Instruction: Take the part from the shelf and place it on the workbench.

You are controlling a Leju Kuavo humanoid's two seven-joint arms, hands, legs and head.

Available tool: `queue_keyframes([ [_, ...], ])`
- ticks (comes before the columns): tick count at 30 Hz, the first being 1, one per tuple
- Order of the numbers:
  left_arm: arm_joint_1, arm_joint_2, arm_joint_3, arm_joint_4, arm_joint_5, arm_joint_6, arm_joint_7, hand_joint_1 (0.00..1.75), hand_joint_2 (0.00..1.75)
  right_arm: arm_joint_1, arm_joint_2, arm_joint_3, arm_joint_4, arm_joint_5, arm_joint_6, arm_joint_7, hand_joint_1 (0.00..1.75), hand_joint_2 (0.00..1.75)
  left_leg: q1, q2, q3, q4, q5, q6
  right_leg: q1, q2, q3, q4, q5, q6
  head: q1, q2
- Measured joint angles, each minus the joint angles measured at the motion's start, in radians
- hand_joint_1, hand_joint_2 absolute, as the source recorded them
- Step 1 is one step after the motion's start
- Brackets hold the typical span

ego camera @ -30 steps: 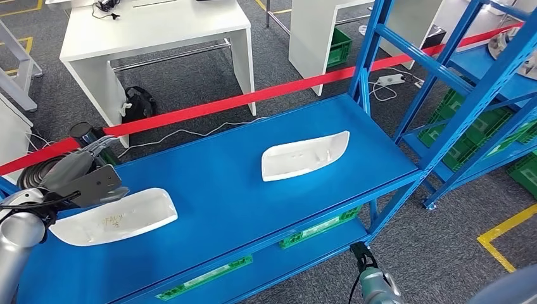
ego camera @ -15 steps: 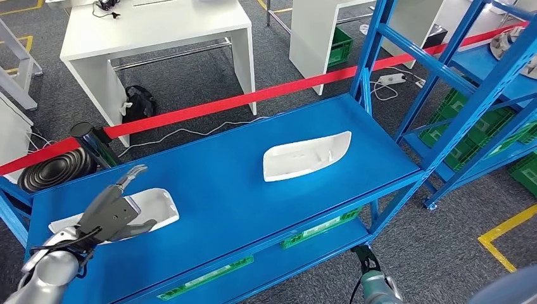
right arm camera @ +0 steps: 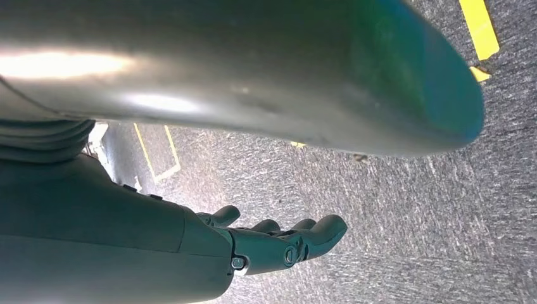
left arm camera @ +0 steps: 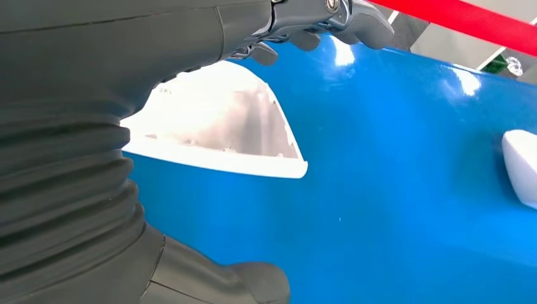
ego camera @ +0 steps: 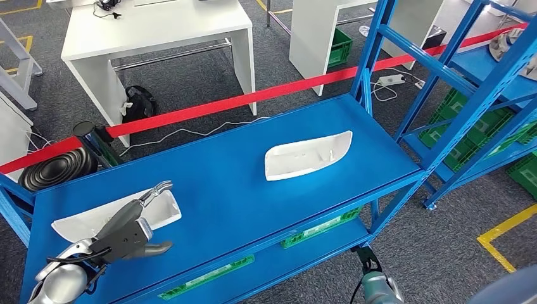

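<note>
Blue shelf [ego camera: 240, 190] is carrying a long white part [ego camera: 95, 218] lying sideways, and the left robot hand [ego camera: 130, 228] is hovering right over it, fingers spread, holding nothing.

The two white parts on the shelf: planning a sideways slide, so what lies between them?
Nothing: head view shows bare blue shelf between near part and far part.

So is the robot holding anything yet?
No. Its left hand is open above the near white part, not gripping it. The right hand hangs empty by the floor.
</note>
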Motion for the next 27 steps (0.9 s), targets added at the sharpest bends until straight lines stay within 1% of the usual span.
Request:
queue_keyframes([
  [3,0.0,0.005,-0.025,-0.004,-0.034,0.041,0.007,0.0,1.75,0.0,0.0,-0.004,0.0,-0.003,0.0,-0.002,0.0,0.0,0.0,0.0,0.0,0.0,0.0,0.0,0.0,0.0,0.0,0.0,0.0,0.0,0.0,0.0],
  [7,-0.004,0.004,-0.08,-0.01,-0.143,0.174,0.041,0.0,1.75,0.0,0.0,-0.009,0.0,-0.008,0.001,-0.006,0.0,0.0,0.0,0.0,0.0,0.0,0.0,0.0,-0.001,0.0,0.0,0.0,0.0,0.0,0.0,0.0],
  [9,-0.008,0.002,-0.107,-0.011,-0.176,0.208,0.057,0.0,1.75,0.0,0.001,-0.01,0.0,-0.008,0.002,-0.01,0.0,0.0,0.0,0.0,0.0,0.0,0.0,0.0,-0.001,0.0,0.0,0.0,0.0,0.0,0.0,0.0],
  [14,-0.013,-0.002,-0.147,-0.01,-0.208,0.245,0.072,0.0,1.75,0.0,0.001,-0.011,0.0,-0.007,0.002,-0.015,0.0,0.0,0.0,0.0,0.0,0.0,0.0,0.0,-0.002,0.0,0.0,0.0,0.0,0.0,0.0,0.0],
  [21,-0.018,-0.008,-0.19,0.018,-0.303,0.349,0.125,0.0,1.75,0.0,0.003,-0.012,0.0,0.001,0.007,-0.016,0.0,0.0,0.0,0.0,0.0,0.0,0.0,0.0,-0.002,0.0,0.0,0.0,0.0,0.0,0.0,0.0],
  [27,-0.011,-0.01,-0.203,0.046,-0.348,0.373,0.152,0.0,1.75,0.0,0.005,-0.012,0.0,0.01,0.017,-0.02,0.0,0.0,0.0,0.0,0.0,0.0,0.0,0.0,-0.002,0.0,0.0,0.0,0.0,0.0,0.0,0.0],
])
